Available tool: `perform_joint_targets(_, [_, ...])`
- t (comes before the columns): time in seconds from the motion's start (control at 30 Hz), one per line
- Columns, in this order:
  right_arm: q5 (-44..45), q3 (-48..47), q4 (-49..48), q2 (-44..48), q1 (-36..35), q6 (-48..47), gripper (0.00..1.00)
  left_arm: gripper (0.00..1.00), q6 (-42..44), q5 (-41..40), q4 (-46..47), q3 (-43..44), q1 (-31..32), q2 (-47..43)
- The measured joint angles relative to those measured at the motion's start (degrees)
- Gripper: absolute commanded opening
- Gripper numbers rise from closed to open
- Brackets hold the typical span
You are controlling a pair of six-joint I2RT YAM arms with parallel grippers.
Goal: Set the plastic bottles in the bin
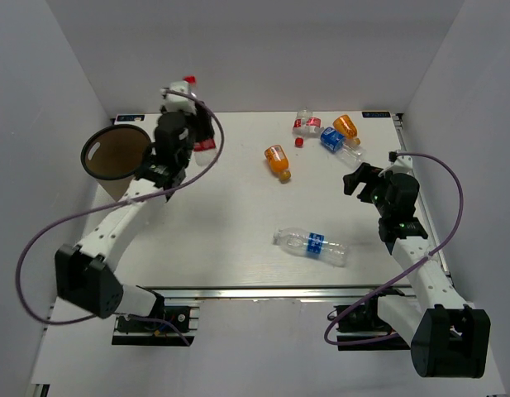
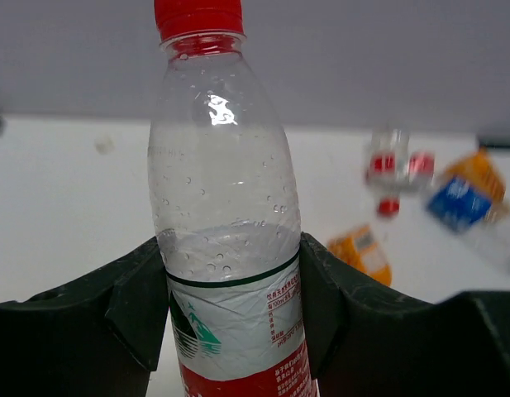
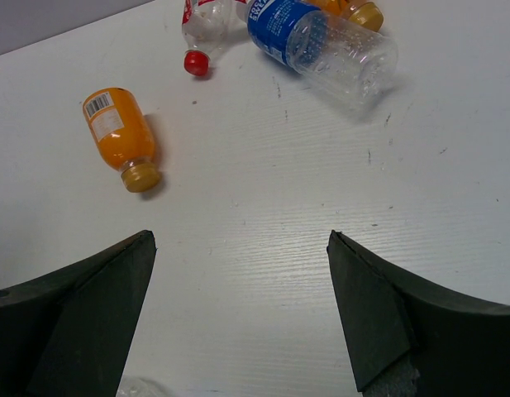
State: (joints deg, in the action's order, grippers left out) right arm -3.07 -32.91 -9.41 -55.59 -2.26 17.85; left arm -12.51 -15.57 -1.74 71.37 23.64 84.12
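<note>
Bottle with red cap sits clamped in left tool; right tool gapes wide, holding nothing.

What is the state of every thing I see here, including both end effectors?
bin: open-topped, no bottle visible inside.
left end effector: closed on the red-capped bottle.
red-capped bottle: gripped, cap on.
right end effector: open, empty.
lone orange bottle: lying, capped.
near blue-label bottle: lying.
far red-label bottle: lying.
far blue-label bottle: lying.
far orange bottle: lying.
</note>
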Motion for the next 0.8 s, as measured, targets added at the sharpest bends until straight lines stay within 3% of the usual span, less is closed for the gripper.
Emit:
perform_joint_targets(0.13, [0.1,0.0,0.0,0.0,0.0,0.0,0.89,0.42,3.5,-5.9,5.6,2.4,-5.1,-9.0])
perform_joint_targets(0.33, [1.0,0.0,-0.2,0.0,0.0,-0.2,0.90,0.42,5.9,-15.1,10.4,3.0,-18.1,-9.7])
perform_joint_targets(0.5, [0.3,0.5,-1.7,-0.1,-1.0,-2.2,0.89,0.42,6.1,-20.4,9.6,2.1,-20.5,-8.2])
perform_joint_targets(0.67, [-0.3,0.6,-1.7,-3.5,-7.5,-5.2,0.89,0.42,8.1,-28.6,10.6,1.2,-20.6,-7.8])
perform_joint_targets(0.8, [-2.0,1.0,-0.6,-6.5,-13.0,-7.9,0.89,0.60,9.6,-32.8,11.6,-1.6,-21.3,-8.2])
